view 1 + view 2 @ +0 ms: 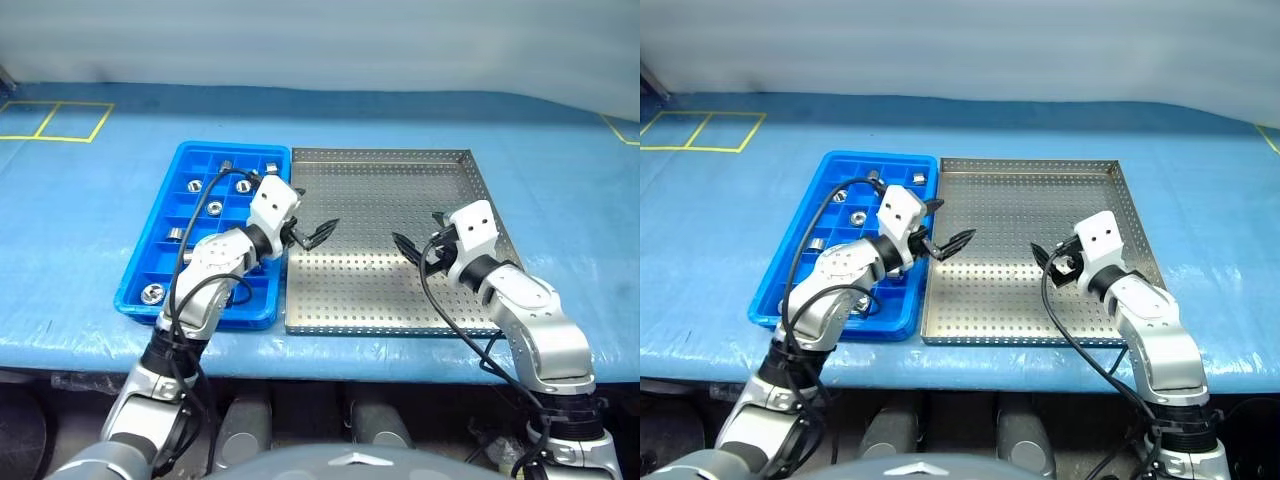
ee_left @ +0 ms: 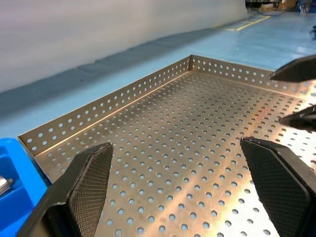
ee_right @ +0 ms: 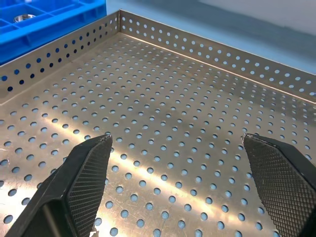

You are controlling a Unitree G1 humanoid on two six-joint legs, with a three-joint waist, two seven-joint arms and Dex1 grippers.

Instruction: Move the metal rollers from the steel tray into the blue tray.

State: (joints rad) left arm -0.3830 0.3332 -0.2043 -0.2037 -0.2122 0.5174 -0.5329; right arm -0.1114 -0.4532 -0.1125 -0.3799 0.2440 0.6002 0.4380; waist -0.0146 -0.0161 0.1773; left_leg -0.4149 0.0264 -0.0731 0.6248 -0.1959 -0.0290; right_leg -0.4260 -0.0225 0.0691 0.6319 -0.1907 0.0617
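Observation:
The steel tray (image 1: pixel 380 320) lies in the middle of the table, and its perforated floor is bare under both grippers. The blue tray (image 1: pixel 140 262) lies against its left side. Several metal rollers (image 1: pixel 214 208) sit in separate compartments of the blue tray. My left gripper (image 1: pixel 320 233) hovers open over the steel tray's left part, just past the blue tray's rim, with nothing between its fingers (image 2: pixel 89 182). My right gripper (image 1: pixel 420 232) hovers open over the steel tray's right part, also with nothing between its fingers (image 3: pixel 84 182). The two grippers point toward each other.
A blue cover (image 1: pixel 560 200) spreads over the table, with yellow tape marks at the far left (image 1: pixel 55 120) and far right (image 1: pixel 622 130). A pale wall runs behind the table. The table's front edge lies close below both trays.

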